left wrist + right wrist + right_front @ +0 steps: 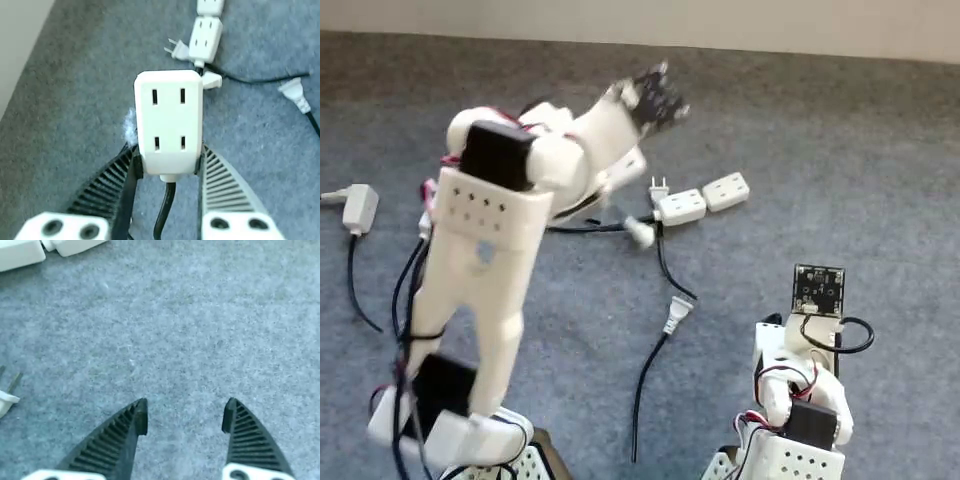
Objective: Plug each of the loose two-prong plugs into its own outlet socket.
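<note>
— Between the left pincer's jaws: a white outlet block, clamped at its cord end.
— And the loose plug?
— Lying nearby on the worktop. The right pincer hangs partly open, empty; I'd judge it should fetch that plug next.

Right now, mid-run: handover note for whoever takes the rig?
Left claw: shut on held outlet block, sockets empty.
Right claw: open, empty, over carpet.
Second outlet block and third outlet block side by side on carpet; loose plug beside the second, black-cord plug nearer the arm bases.
Done: one plug seated, far left, as far as visible.
Left: seat the remaining loose plugs.
</note>
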Motion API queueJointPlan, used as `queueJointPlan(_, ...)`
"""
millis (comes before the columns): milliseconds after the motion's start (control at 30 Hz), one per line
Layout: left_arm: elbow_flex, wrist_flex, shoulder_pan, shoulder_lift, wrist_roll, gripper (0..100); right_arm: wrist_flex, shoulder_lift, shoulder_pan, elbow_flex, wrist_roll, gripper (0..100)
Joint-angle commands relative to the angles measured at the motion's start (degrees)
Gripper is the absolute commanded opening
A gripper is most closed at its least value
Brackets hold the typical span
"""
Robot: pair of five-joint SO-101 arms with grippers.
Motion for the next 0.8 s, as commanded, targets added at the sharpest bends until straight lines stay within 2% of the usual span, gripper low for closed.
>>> queueJointPlan(0, 21.41, 0.09, -4.53, -11.74, -9.32, 5, -1.1, 0.04, -2.33, 0.92, 0.88, 24.1)
queueJointPlan(200, 48.57, -0.79, -6.64, -24.31, -20.22, 5, -1.01, 0.04, -2.51, 0.66, 2.29, 24.1)
queueJointPlan(467, 83.12, -20.92, -6.81, -36.97, -27.43, 5, 1.1, 0.04, -2.68, 0.31, 3.16, 24.1)
queueJointPlan(633, 90.95, -29.63, -6.81, -36.62, -29.27, 5, 3.65, 0.04, -5.58, 0.4, 6.95, 24.1)
queueJointPlan(767, 91.3, -35.6, -8.13, -33.89, -29.27, 5, 3.91, 0.13, -7.34, 0.48, 8.7, 24.1)
